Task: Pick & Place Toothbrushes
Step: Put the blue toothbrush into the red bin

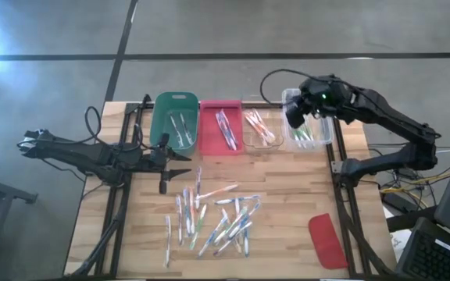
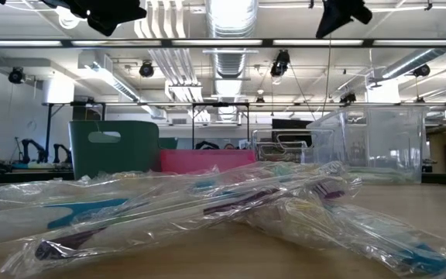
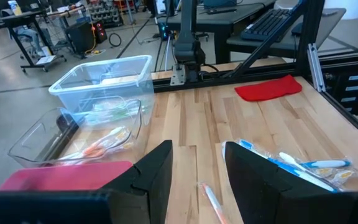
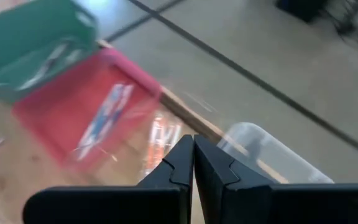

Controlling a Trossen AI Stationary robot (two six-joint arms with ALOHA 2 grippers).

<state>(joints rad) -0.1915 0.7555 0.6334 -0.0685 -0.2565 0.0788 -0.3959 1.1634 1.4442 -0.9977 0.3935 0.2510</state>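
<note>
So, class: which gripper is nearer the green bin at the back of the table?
Left. The left gripper hovers open just in front of the green bin. The right gripper, shut, is above the clear bin at the row's far end.

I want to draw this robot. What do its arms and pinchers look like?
Both arms are dark, almost black, thin and jointed. The left gripper has two chunky black fingers with angled, stepped edges. The right gripper has the same black wedge-shaped fingers, and a small green light glows near its wrist. Black cables loop behind each arm.
</note>
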